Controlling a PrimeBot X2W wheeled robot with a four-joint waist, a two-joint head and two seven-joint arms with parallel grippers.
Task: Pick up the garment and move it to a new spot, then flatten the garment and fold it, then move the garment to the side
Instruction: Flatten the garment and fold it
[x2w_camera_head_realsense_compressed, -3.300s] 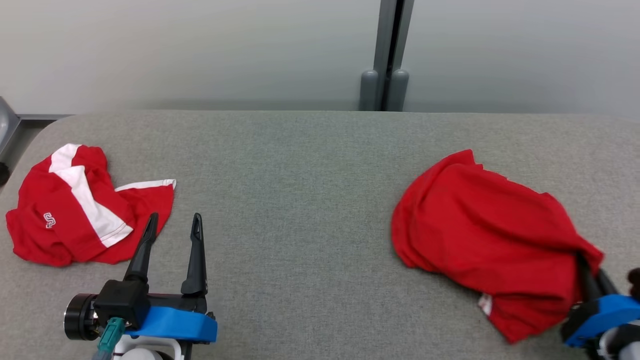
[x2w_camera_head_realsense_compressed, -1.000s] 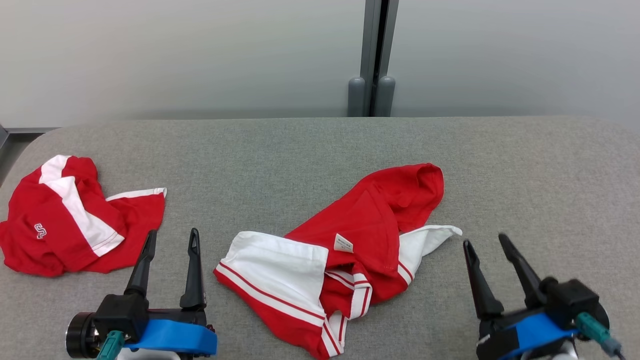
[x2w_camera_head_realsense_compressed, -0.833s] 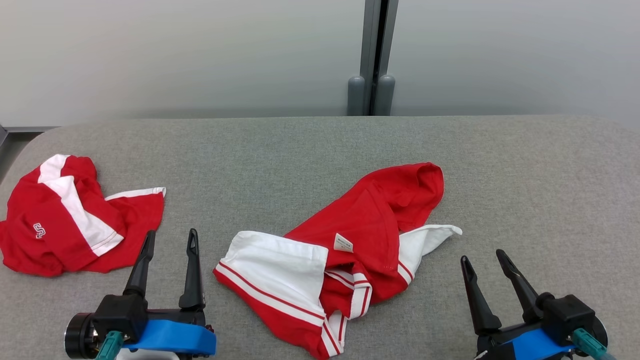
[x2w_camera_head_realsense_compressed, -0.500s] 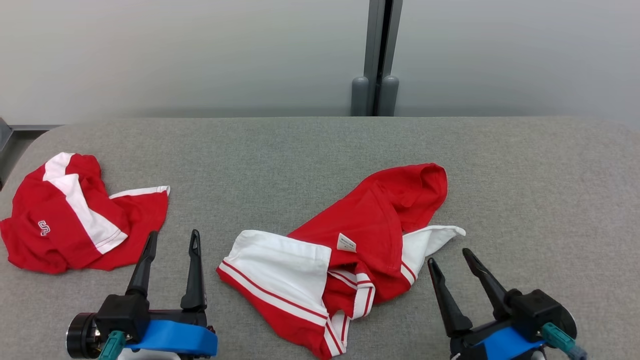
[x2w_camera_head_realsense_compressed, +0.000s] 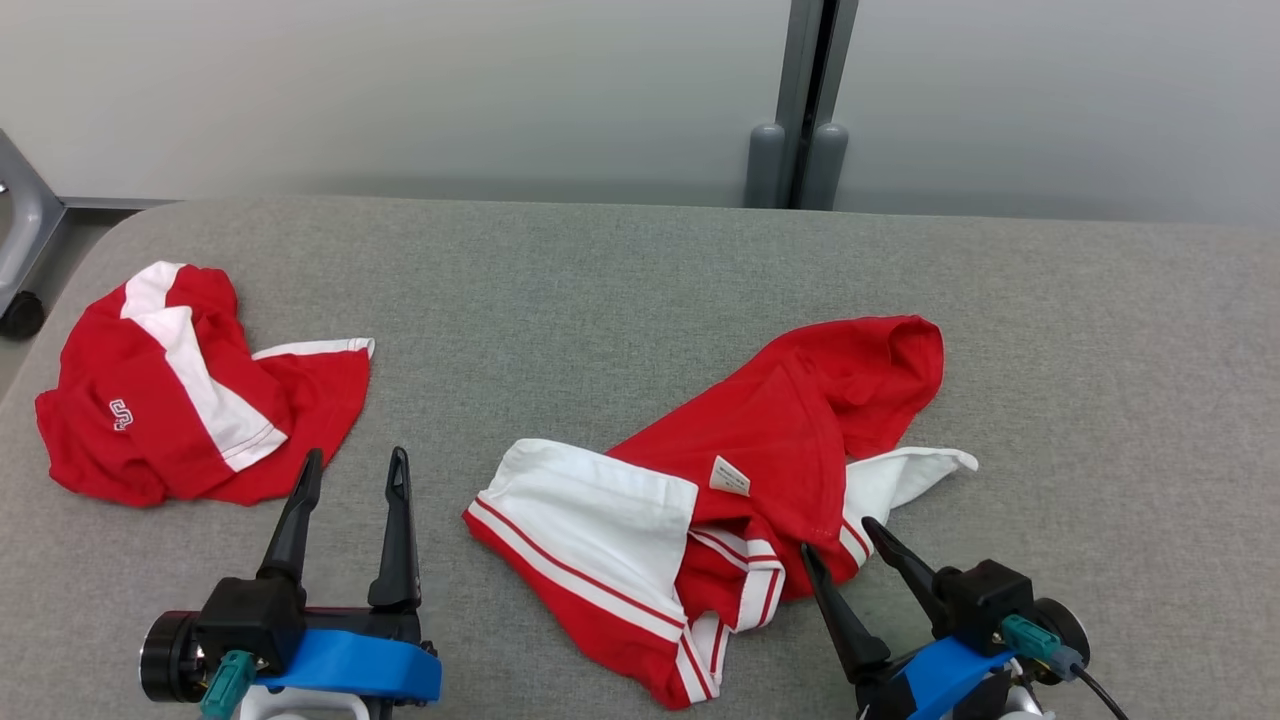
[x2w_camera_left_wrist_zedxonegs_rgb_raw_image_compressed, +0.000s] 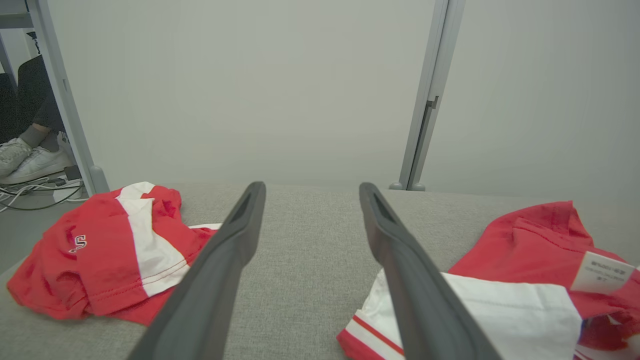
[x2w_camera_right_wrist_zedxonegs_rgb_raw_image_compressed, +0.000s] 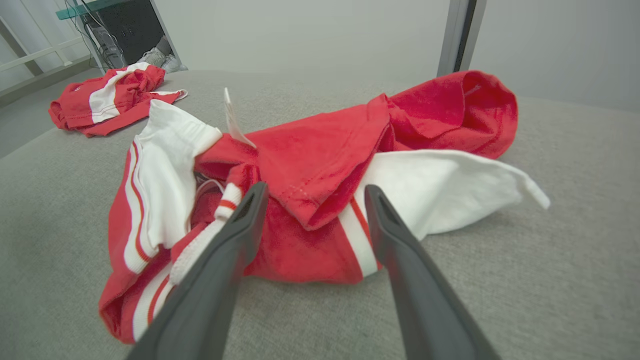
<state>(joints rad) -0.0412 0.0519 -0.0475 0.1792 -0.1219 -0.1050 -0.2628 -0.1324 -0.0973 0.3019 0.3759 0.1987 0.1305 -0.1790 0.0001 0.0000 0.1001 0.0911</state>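
Fully spread and empty, right gripper (x2w_camera_head_realsense_compressed: 838, 535), fingertips at the near edge of the crumpled red-and-white garment (x2w_camera_head_realsense_compressed: 760, 440) mid-table (x2w_camera_head_realsense_compressed: 600, 290). Likewise wide and holding nothing, left gripper (x2w_camera_head_realsense_compressed: 355, 454), beside a second red garment (x2w_camera_head_realsense_compressed: 150, 420).

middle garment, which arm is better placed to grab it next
Right: the right gripper is open, fingertips at the near hem of the garment; the left gripper sits apart from it.

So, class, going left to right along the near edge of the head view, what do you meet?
left gripper → garment → right gripper
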